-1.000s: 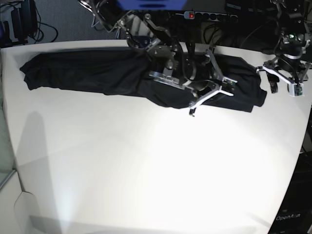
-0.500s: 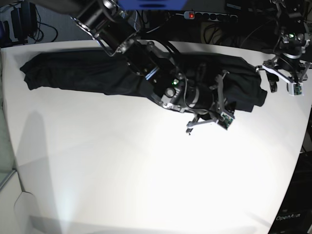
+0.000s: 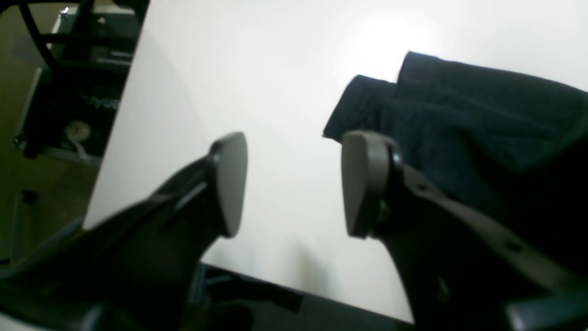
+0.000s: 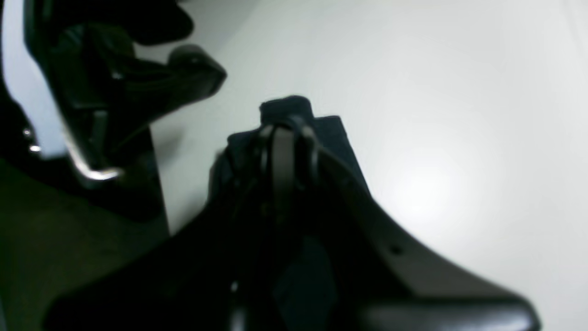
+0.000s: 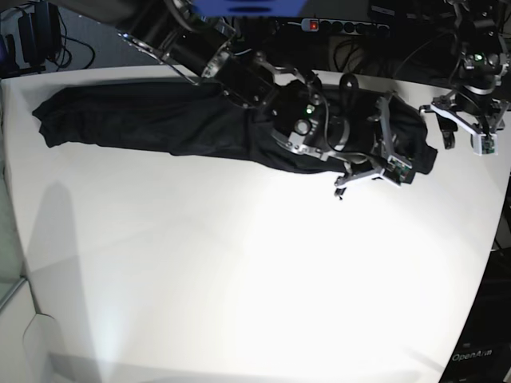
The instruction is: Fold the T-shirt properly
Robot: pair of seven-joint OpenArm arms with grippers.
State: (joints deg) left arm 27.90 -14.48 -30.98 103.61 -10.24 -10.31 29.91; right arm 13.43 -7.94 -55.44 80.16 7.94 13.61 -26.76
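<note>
The black T-shirt [image 5: 144, 120] lies in a long bunched strip along the back of the white table [image 5: 239, 271]. My right arm reaches across it from the back left. Its gripper [image 5: 411, 150] sits at the shirt's right end. In the right wrist view that gripper [image 4: 285, 133] is shut on the T-shirt, with a dark fold [image 4: 287, 106] poking out past the tips. My left gripper [image 5: 463, 142] hangs open just right of the shirt, near the table's right edge. Nothing lies between its grey pads [image 3: 229, 184], and the shirt's cuffed edge [image 3: 459, 115] lies beside the right pad.
A power strip [image 5: 343, 25] and cables run behind the table's back edge. Headphones [image 5: 36, 36] hang at the back left. A black box [image 5: 479, 355] stands off the table's right front corner. The table's right edge [image 3: 124, 138] runs close to the left gripper.
My right arm has moved a little further right near the shirt's right end, and the gripper has turned. The left arm has not moved.
</note>
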